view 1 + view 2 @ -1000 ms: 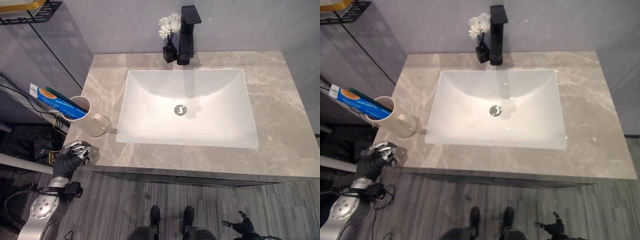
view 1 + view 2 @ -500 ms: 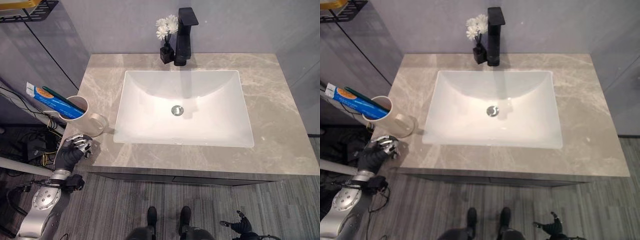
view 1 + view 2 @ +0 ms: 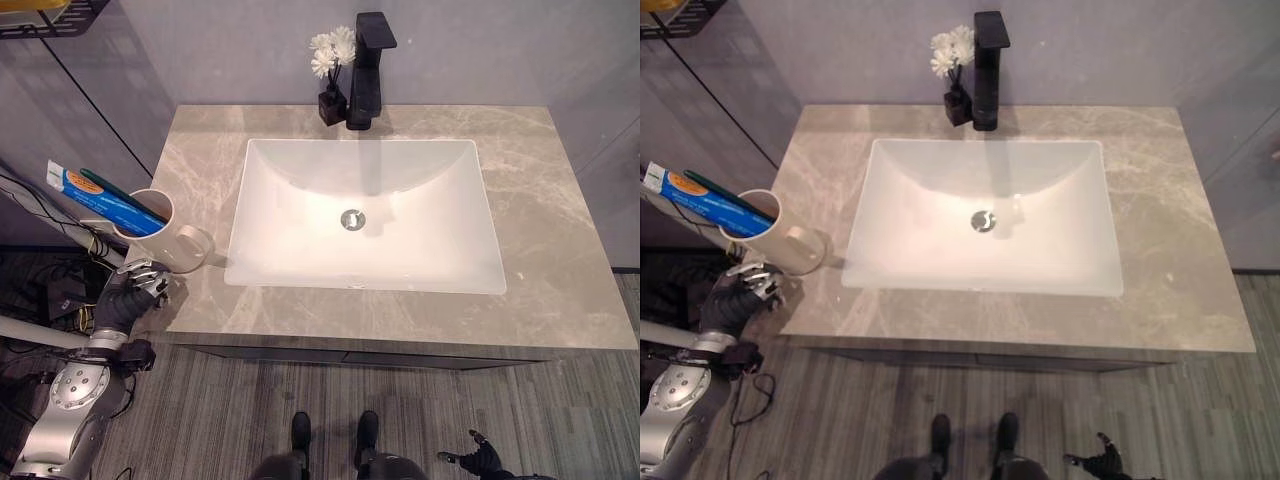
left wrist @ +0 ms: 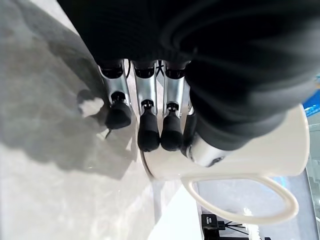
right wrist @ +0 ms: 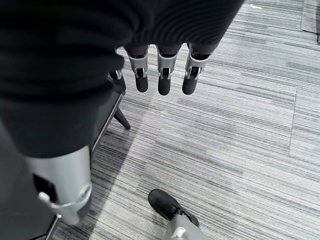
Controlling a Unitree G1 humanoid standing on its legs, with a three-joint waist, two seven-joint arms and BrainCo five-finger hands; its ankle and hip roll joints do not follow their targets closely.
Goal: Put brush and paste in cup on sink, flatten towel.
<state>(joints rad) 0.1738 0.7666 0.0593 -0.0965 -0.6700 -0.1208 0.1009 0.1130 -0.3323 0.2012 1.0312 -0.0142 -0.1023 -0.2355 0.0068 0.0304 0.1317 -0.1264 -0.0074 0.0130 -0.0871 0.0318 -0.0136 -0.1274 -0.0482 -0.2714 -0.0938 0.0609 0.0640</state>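
Observation:
A cream cup (image 3: 172,246) with a handle stands at the counter's front left corner. A blue toothpaste tube (image 3: 98,197) and a green brush (image 3: 120,193) lean out of it to the left. My left hand (image 3: 127,297) is at the counter's edge just in front of the cup, nearly closed and holding nothing. In the left wrist view its fingers (image 4: 149,131) are curled beside the cup's base (image 4: 240,155). Well above the floor, my right hand (image 3: 482,462) hangs open, its fingers (image 5: 162,76) relaxed over the grey carpet.
A white basin (image 3: 400,262) is sunk in the grey marble counter (image 3: 560,250). A black faucet (image 3: 368,62) and a small vase of white flowers (image 3: 331,58) stand behind it. A wire shelf (image 3: 50,18) hangs on the wall at upper left.
The camera has shifted slightly. My left hand has moved a little forward at the counter's corner, ending closer under the cup. The cup, brush and paste stay put.

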